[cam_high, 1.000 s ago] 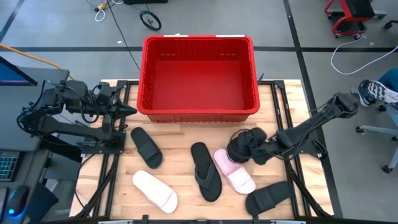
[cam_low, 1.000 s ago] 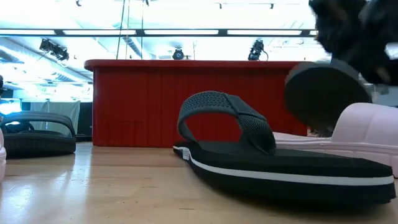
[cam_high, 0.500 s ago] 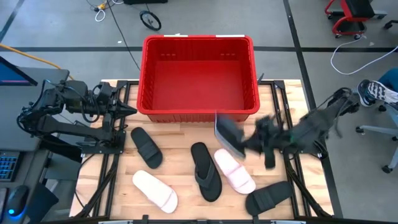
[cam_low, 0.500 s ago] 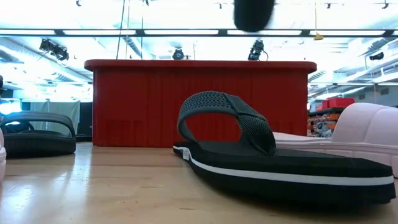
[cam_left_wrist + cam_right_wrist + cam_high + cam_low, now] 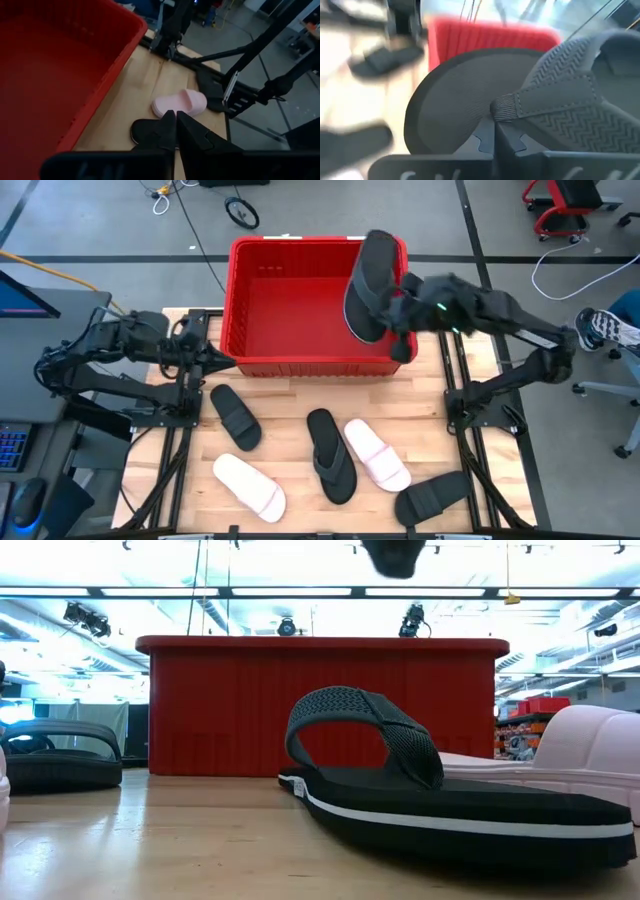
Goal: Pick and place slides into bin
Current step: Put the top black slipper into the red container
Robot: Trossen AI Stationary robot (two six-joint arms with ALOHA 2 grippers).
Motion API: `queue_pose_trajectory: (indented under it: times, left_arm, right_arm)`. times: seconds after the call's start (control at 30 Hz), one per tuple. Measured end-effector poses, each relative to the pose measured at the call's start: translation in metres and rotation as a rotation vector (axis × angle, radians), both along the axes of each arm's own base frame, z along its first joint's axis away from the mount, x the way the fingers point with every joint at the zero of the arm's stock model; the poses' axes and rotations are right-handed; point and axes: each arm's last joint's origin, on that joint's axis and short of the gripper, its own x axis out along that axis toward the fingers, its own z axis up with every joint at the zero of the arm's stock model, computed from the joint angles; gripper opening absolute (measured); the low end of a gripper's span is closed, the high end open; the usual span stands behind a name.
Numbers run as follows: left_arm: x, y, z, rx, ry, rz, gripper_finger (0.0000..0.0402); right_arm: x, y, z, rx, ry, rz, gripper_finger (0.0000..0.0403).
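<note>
Black flip-flop point(image 5: 368, 288) is clamped in my right pincer point(image 5: 400, 308), fingers closed on its strap, sole tilted on edge. Directly beneath the pincer lies the red bin point(image 5: 300, 360), its right half under the flip-flop. Well below and nearer the table front lie the second flip-flop point(image 5: 330, 455), a pink slide point(image 5: 377, 454) just beside it, a white slide point(image 5: 250, 486), and two black slides point(image 5: 235, 418) point(image 5: 432, 495). My left pincer point(image 5: 214, 358) is closed, empty, beside the bin's left wall.

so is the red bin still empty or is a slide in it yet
Empty: the bin shows only bare red floor. The right gripper holds a black flip-flop in the air above its right side, not yet dropped.
</note>
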Motion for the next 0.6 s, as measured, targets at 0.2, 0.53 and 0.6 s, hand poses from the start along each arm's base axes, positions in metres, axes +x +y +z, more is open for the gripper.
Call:
queue_pose_trajectory:
  times: [0.2, 0.53, 0.6]
  left_arm:
    - [0.017, 0.0, -0.006, -0.001, 0.051, -0.001, 0.001]
    - [0.027, 0.001, -0.006, -0.001, 0.038, -0.001, 0.0021]
    - [0.027, 0.001, -0.006, -0.001, 0.038, -0.001, 0.0017]
  right_arm:
    - [0.02, -0.07, -0.042, 0.138, 0.138, 0.077, 0.0]
    - [0.049, -0.153, -0.13, 0.234, 0.455, 0.019, 0.0]
    - [0.052, -0.163, -0.147, 0.273, 0.51, -0.006, 0.0]
